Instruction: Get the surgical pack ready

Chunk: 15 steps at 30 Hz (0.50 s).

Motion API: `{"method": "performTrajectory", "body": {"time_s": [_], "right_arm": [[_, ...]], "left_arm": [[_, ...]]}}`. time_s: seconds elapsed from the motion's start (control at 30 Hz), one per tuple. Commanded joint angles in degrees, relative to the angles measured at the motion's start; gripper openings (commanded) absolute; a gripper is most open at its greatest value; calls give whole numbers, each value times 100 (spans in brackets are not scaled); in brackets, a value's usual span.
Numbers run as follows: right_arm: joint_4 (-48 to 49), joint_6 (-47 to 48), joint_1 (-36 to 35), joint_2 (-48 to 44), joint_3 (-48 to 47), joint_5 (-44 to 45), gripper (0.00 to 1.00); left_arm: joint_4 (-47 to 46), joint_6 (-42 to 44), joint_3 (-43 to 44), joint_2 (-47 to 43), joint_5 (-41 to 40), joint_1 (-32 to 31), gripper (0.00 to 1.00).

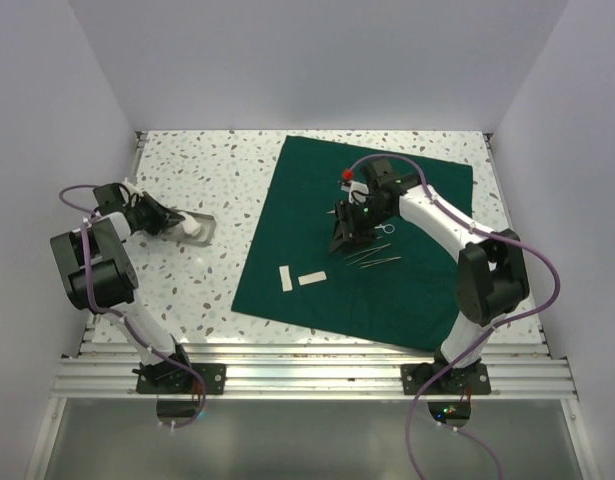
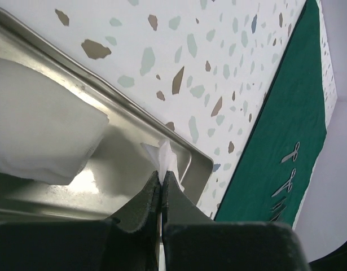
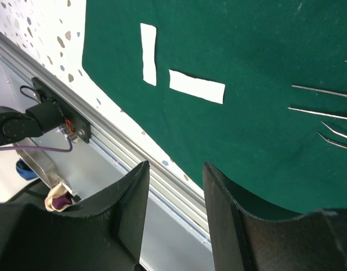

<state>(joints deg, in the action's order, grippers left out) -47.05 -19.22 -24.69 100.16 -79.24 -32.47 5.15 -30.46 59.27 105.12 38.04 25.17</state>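
The dark green drape lies spread flat on the right half of the table. On it rest slim steel forceps, scissors and two white gauze strips. The shiny metal tray sits on the bare table at the left and holds a large gauze pad. My left gripper is inside the tray, shut on a small gauze piece. Over the drape's middle, beside the instruments, hangs my right gripper, open with nothing between its fingers.
The speckled table is walled in white on three sides. An aluminium rail runs along the near edge, carrying both arm bases. A red-tipped part sits on the right arm's wrist.
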Motion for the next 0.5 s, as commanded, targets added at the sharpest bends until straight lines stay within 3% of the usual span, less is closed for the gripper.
{"method": "performTrajectory", "body": {"time_s": [0.0,0.07,0.17,0.23,0.47], "right_arm": [[169,-169,-1,47,23,-67,47],[161,-178,8,161,-30,-32,47],[29,-178,-18,407,-214,83,47],[-94,-117,-89,582,-381,232,47],[-656,278,-809,1084,-856,978,48]], "left_arm": [[-374,-65,252,175,-16,76,0],[-374,-31,270,211,-112,76,1],[-59,119,375,254,-393,76,21],[109,198,375,167,-508,76,43],[1321,251,393,-896,-1781,-222,72]]}}
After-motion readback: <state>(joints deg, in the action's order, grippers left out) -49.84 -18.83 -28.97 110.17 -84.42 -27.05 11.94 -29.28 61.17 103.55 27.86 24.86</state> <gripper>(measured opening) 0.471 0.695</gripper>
